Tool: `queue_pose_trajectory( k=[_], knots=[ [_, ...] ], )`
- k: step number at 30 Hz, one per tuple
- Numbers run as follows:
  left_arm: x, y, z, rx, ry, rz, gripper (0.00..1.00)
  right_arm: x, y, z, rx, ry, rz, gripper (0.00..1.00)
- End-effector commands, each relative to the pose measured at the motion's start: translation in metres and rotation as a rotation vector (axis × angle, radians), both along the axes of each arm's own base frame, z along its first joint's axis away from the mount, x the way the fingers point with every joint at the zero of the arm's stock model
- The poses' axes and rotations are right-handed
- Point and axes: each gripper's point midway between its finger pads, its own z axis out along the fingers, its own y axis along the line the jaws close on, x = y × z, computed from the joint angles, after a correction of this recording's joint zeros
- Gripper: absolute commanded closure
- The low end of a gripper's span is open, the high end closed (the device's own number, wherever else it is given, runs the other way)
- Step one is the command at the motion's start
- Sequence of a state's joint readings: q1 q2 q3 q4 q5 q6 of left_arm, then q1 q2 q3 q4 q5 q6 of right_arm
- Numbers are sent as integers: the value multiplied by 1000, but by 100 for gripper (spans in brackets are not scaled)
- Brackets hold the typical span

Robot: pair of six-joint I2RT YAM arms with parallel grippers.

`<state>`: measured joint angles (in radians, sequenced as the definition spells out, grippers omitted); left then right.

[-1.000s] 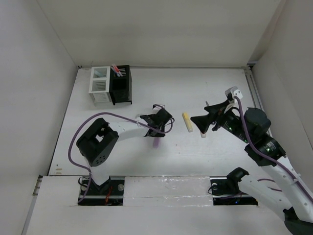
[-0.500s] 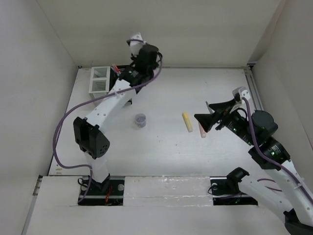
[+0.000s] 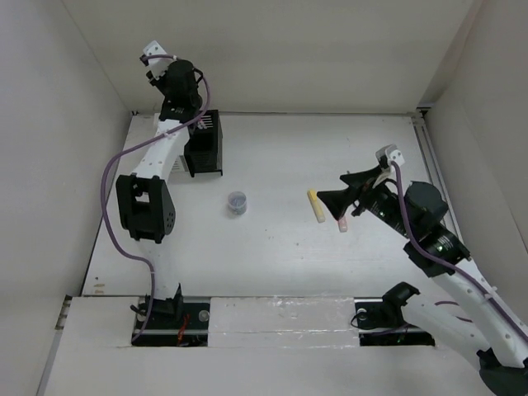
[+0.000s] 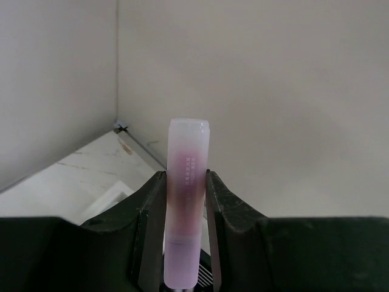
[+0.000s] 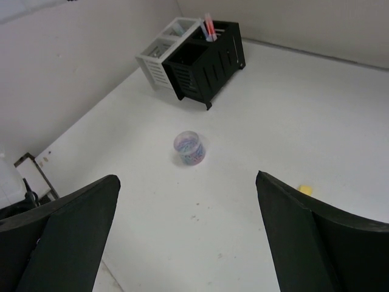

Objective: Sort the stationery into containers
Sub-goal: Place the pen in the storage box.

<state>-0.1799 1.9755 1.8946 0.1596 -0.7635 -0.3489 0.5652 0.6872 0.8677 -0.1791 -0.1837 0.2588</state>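
Purple marker [image 4: 187, 201] is sitting upright between the jaws of the left gripper [image 4: 185, 182], which are closing narrowly on its barrel, so we are logging it as held. A second ago we were seeing this arm low at mid-table. It has since been swinging up and back, and is now hanging high at the back-left corner above the joined white box [image 5: 159, 61] and black box [image 5: 209, 58]. We are not managing to tell which compartment is directly under the marker. The black one is already holding a couple of pens [image 5: 208, 27]. The right gripper [image 5: 185, 182] is staying wide open and holding nothing, hovering near the yellow marker [image 3: 315, 205] and the pink pen [image 3: 341, 223], barely shifting over the second. The small round item [image 3: 238, 202], previously hidden under the left arm, is now showing alone at mid-table. We are judging the carry as nearly done, with lowering and release pending, and three pieces are still waiting on the table [image 3: 330, 157].
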Motion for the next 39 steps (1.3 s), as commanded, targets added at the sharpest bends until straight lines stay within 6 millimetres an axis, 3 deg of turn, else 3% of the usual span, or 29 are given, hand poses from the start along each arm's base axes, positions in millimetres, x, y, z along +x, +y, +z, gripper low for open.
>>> queue_pose_trajectory(
  k=[1,7,13,20,24,26,28,31,36,37,39],
  knots=[
    [0,29,36,45,-147,47,100,-1,10,11,43,-50,46,0],
    [15,50,6,95,-126,85,100,6,22,-1,37,-22,82,0],
    [25,64,-41,106,-66,91,100,13,34,-7,31,-13,115,0],
    [29,63,-93,92,-8,87,100,22,42,-17,17,12,126,0],
    [29,62,-93,85,-14,87,100,21,46,-22,25,33,144,0],
    [28,62,-98,75,-12,87,100,21,46,-22,25,33,144,0],
    [25,62,-115,71,23,85,100,20,45,-20,30,25,144,0],
    [19,62,-118,54,23,86,100,18,44,-17,40,24,144,0],
    [14,62,-131,43,47,86,77,12,46,-13,52,23,163,0],
    [13,62,-125,42,38,86,63,12,46,-13,52,23,163,0],
    [5,62,-119,41,33,86,49,8,47,-10,58,14,173,0]
  ],
)
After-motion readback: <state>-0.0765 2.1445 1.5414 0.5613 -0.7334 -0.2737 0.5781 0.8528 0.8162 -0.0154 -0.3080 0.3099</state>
